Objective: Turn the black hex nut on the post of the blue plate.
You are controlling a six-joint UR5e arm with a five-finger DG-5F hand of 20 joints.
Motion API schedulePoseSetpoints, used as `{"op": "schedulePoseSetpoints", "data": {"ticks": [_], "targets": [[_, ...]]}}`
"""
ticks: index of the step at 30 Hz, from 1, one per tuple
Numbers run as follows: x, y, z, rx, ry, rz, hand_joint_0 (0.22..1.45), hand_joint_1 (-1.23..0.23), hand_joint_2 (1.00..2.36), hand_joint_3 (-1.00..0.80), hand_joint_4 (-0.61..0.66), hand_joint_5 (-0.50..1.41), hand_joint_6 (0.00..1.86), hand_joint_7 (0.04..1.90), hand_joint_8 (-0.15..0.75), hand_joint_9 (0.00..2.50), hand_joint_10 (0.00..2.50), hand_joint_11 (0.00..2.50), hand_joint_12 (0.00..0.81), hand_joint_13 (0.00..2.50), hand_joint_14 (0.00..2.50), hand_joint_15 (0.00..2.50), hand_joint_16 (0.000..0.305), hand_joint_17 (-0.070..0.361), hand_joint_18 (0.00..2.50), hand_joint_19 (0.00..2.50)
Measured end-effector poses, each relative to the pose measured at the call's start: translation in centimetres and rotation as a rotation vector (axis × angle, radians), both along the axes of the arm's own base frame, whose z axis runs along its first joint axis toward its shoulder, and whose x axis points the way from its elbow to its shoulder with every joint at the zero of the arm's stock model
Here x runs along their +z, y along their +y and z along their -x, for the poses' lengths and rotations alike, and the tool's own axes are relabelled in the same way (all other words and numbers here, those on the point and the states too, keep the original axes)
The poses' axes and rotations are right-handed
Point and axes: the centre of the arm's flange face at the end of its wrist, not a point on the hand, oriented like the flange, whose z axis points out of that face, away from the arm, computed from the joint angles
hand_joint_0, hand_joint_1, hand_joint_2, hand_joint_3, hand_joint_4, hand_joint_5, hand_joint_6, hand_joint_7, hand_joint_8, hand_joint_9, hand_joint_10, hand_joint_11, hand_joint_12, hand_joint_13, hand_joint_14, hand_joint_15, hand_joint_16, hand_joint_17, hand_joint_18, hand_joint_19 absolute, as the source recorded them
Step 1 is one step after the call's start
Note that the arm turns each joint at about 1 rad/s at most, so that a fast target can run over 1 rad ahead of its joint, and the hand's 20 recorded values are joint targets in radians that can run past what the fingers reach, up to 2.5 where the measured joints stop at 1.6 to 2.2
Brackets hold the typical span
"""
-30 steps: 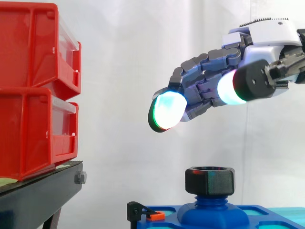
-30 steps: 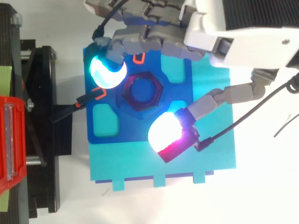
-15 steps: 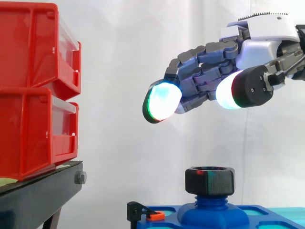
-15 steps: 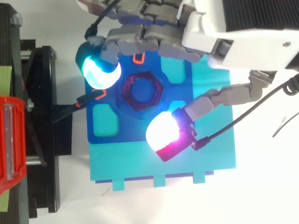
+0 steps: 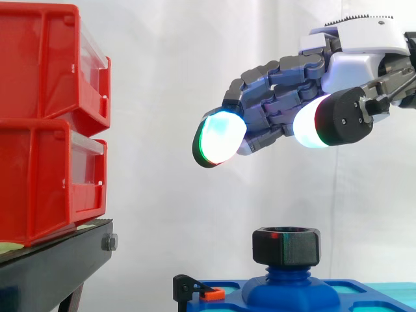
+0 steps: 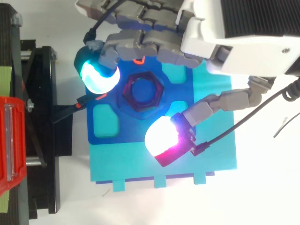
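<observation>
The black nut (image 5: pixel 286 246) sits on top of the blue post (image 5: pixel 289 276), in the middle of the plate (image 6: pixel 126 129). The hand (image 5: pixel 286 97) hangs well above it, open and holding nothing. Seen from above, its glowing pads (image 6: pixel 99 77) are spread to either side of the nut. I think that is so it can come down, pinch the nut and turn it.

2 red bins (image 5: pixel 45 123) are stacked on a black stand (image 5: pixel 58 260), set before a white curtain (image 5: pixel 162 65).
</observation>
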Motion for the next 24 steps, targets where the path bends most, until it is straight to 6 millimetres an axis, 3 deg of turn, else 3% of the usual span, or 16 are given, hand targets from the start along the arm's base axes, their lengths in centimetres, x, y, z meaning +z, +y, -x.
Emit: {"op": "schedulePoseSetpoints", "data": {"ticks": [6,12,18,24], "targets": [[-0.1,0.5,-0.1,-0.004,0.002,0.002,0.42,-0.78,1.00,-0.50,0.18,-0.30,0.50,0.82,0.226,0.00,0.00,0.00,0.396,0.00,0.00,0.07,0.055,0.125,0.00,0.39],[-2.6,0.9,-1.6,0.005,0.027,-0.025,0.42,-0.76,1.00,-0.50,0.19,-0.30,0.50,0.82,0.228,0.00,0.00,0.00,0.400,0.00,0.00,0.06,0.056,0.125,0.00,0.39],[-0.1,1.7,-2.6,0.018,0.042,0.002,0.42,-0.75,1.00,-0.50,0.19,-0.29,0.50,0.83,0.223,0.00,0.00,0.00,0.402,0.00,0.00,0.04,0.056,0.126,0.00,0.37],[0.4,1.8,-1.7,0.025,0.145,0.061,0.41,-0.77,1.00,-0.50,0.20,-0.29,0.50,0.81,0.230,0.00,0.00,0.00,0.408,0.00,0.00,0.01,0.057,0.127,0.00,0.33]]}}
